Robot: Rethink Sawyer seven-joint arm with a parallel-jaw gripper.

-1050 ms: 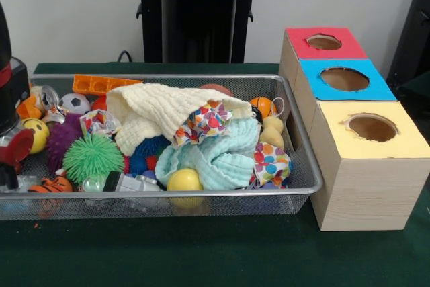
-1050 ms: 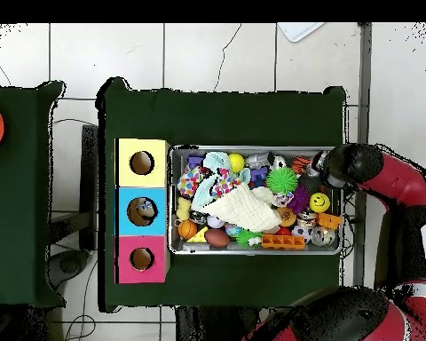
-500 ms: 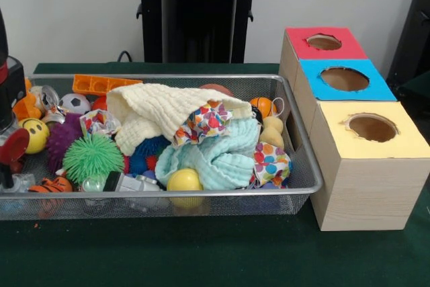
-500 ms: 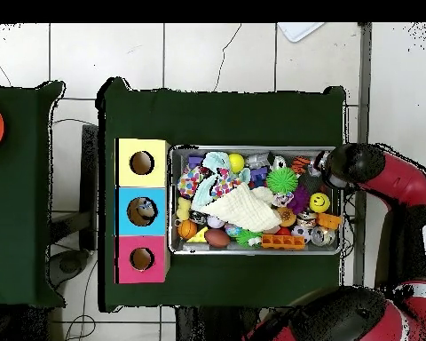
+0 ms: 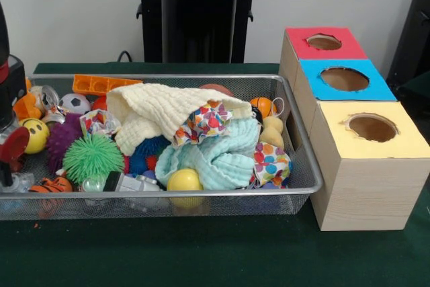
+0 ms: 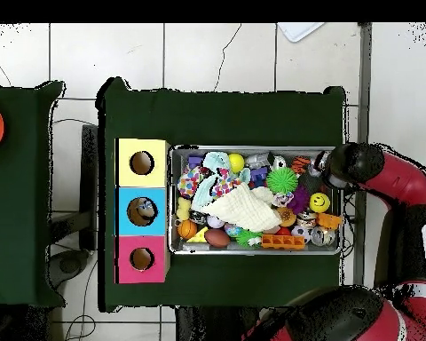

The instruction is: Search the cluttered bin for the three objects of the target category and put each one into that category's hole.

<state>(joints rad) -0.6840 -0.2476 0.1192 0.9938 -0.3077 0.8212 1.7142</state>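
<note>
Front view, wire-mesh bin, spiky green ball, waffle-weave cream cloth, pincer opening unclear

One wire bin; three boxes: red, blue, yellow; three cloths.

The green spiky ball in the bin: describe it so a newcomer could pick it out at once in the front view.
Start at the wire mesh bin on the green table, then go to its end away from the three coloured boxes. The green spiky ball sits near the bin's front wall, beside a purple spiky ball. It is the only bright green thing there, covered in soft bristles.
</note>
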